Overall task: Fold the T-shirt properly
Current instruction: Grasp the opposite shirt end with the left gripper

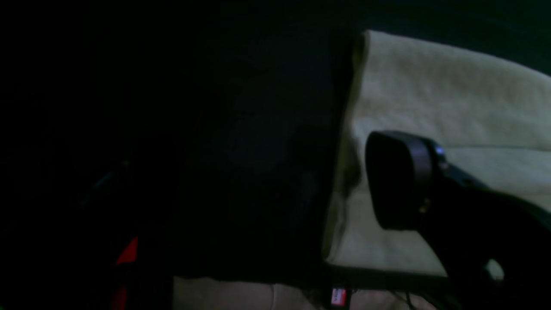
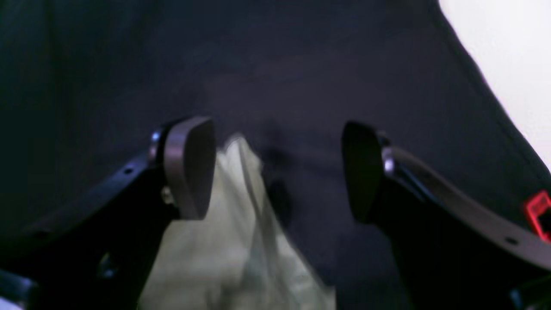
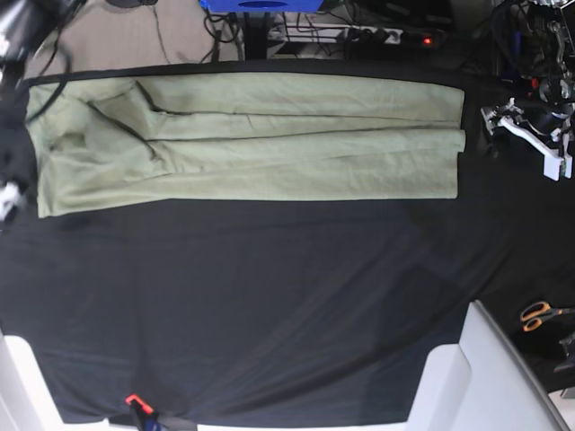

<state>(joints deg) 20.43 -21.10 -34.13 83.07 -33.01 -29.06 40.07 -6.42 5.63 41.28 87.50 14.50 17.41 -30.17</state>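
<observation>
Shirt (image 3: pixel 260 144) lies along the cloth's (image 3: pixel 269 305) 12 o'clock edge, folded lengthwise into a long band, so the side folds look done. Next is probably the crosswise fold: one gripper goes to each short end. Right gripper (image 2: pixel 275 168) jaws apart, nothing pinched, shirt corner between them. Left gripper (image 1: pixel 400 181) hangs low over the other end, only one finger visible, apparently open.
</observation>
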